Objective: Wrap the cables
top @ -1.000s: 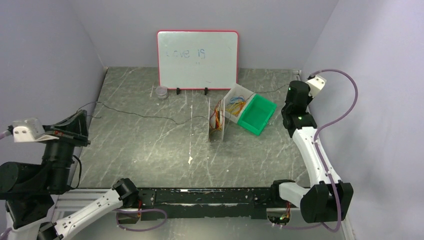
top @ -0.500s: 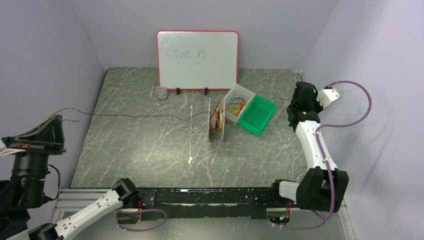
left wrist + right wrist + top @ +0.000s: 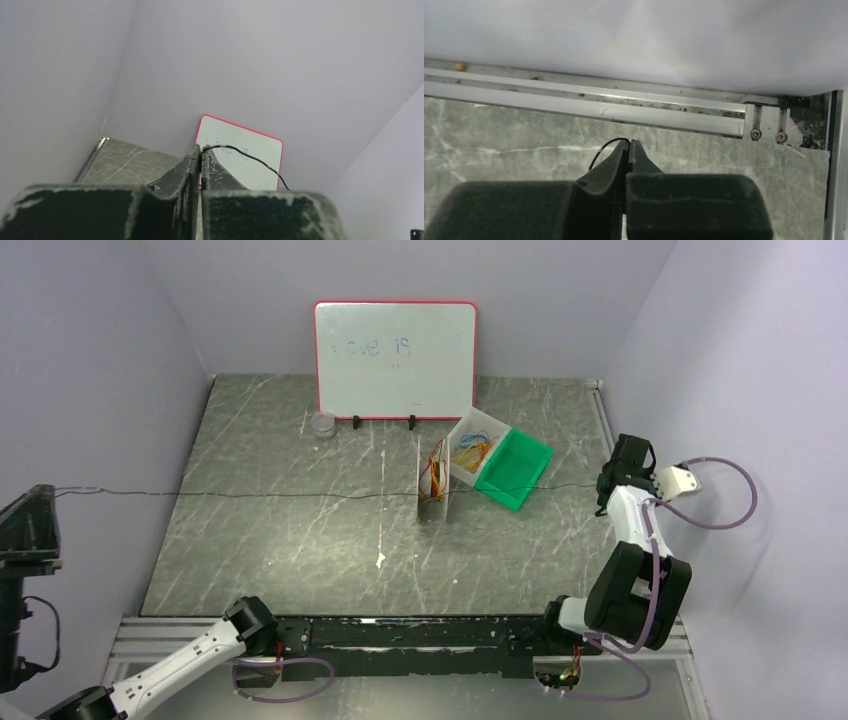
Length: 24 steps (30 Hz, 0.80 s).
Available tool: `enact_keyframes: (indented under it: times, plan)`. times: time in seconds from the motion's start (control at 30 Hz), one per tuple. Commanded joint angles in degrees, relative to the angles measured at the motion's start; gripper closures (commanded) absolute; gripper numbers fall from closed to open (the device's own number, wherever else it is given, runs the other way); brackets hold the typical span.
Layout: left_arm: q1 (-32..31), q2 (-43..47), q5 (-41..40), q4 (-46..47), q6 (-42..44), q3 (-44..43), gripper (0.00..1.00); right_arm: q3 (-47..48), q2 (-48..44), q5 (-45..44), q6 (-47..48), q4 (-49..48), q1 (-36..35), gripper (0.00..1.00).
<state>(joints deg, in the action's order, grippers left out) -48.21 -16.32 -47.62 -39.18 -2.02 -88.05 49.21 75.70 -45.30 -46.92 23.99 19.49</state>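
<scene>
A thin black cable (image 3: 300,496) runs taut and almost straight across the table, from the left wall to the right edge. My left gripper (image 3: 47,492) is shut on its left end, off the table's left side. In the left wrist view the black cable (image 3: 250,159) leaves the shut left gripper (image 3: 201,148) and curves to the right. My right gripper (image 3: 604,484) is shut on the other end. The right wrist view shows the black cable (image 3: 601,151) looping out of the closed right gripper (image 3: 629,142). Orange-yellow cables (image 3: 436,472) hang on an upright card.
A white bin (image 3: 482,432) with more coloured strands and a green bin (image 3: 512,470) sit right of centre, and the taut cable passes over the green one. A red-framed whiteboard (image 3: 395,358) stands at the back, with a small clear jar (image 3: 322,423) to its left. The table's right rail (image 3: 589,95) lies just beyond the right gripper.
Both arms swung outward and toward the near side. The black cable, slack and wavy on the table before, is now pulled straight between the two shut grippers.
</scene>
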Motion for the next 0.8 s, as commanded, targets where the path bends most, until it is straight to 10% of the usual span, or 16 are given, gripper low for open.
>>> enact_keyframes:
  times: [0.0, 0.37, 0.77]
  plan:
    - [0.1, 0.2, -1.0, -2.8, 2.5, -4.7, 0.93, -2.8, 0.6, 4.1, -5.2, 0.8, 3.8, 1.0]
    - [-0.1, -0.9, 0.7, -6.1, 1.9, -6.9, 0.93, -7.5, -2.0, 7.1, -4.9, -1.0, 4.8, 1.0]
    - [-0.5, -4.7, 12.6, -5.9, 1.3, -2.6, 0.93, -8.4, -14.8, 19.4, 4.9, -4.8, 4.4, 0.43]
